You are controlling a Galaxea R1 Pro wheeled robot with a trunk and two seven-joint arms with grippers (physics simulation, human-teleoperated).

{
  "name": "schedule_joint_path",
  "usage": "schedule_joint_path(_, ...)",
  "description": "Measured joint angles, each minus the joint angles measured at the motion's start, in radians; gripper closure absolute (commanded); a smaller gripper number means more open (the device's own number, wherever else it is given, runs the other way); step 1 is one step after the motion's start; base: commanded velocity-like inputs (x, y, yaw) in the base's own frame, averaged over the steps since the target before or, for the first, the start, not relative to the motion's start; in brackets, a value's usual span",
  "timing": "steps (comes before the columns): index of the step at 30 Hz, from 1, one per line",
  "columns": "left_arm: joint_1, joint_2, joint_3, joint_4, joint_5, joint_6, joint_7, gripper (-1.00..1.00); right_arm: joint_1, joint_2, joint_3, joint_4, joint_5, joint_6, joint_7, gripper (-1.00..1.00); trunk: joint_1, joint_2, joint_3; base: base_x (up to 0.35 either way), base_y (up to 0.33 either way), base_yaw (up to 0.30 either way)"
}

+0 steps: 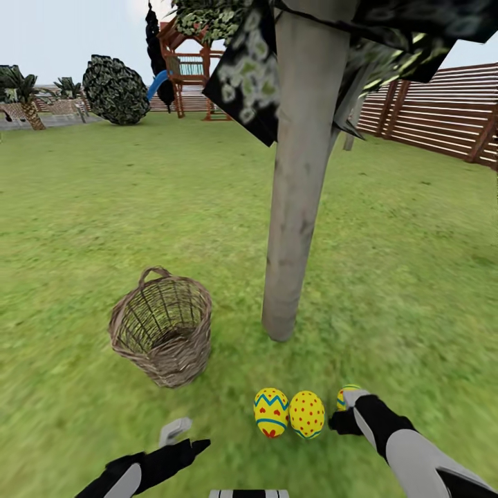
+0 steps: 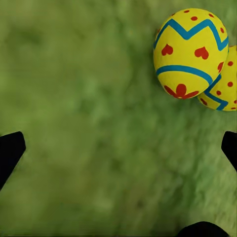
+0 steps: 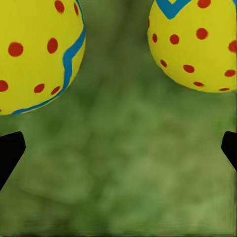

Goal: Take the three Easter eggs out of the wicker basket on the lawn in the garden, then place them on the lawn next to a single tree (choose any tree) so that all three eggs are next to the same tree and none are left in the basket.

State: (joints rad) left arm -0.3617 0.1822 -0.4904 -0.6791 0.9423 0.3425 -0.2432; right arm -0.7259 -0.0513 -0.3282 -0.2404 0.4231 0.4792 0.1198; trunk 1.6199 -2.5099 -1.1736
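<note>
Beside tree: three eggs on lawn; basket empty; both hands spread wide, holding nothing.

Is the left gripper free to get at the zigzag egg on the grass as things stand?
Probably yes. The left gripper hovers open over bare lawn, and the zigzag egg lies beside it toward the robot's right with nothing between them; the wicker basket stands farther ahead.

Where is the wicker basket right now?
In the head view the wicker basket stands on the lawn, left of the tree trunk's base. It is set apart from the three Easter eggs, which lie nearer the robot.
</note>
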Motion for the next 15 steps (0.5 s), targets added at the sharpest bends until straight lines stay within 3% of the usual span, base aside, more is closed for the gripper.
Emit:
schedule_joint_path(6, 0.000, 0.004, 0.001, 0.013, -0.001, 0.000, 0.029, -1.00, 0.001, -0.003, 0.000, 0.091, 0.014, -0.102, -0.006, -1.00, -0.003, 0.001, 0.023, 0.000, 0.000, 0.000)
schedule_joint_path(10, 0.000, 0.000, 0.001, 0.013, 0.001, 0.001, 0.129, -1.00, 0.016, -0.006, 0.001, 0.154, 0.014, -0.193, -0.010, -1.00, -0.004, 0.002, 0.039, 0.000, 0.000, 0.000)
schedule_joint_path(15, 0.000, -0.005, -0.001, 0.017, -0.001, 0.003, 0.280, -1.00, 0.075, -0.005, 0.002, 0.184, 0.032, -0.229, -0.010, -1.00, -0.007, 0.004, 0.058, 0.000, 0.000, 0.000)
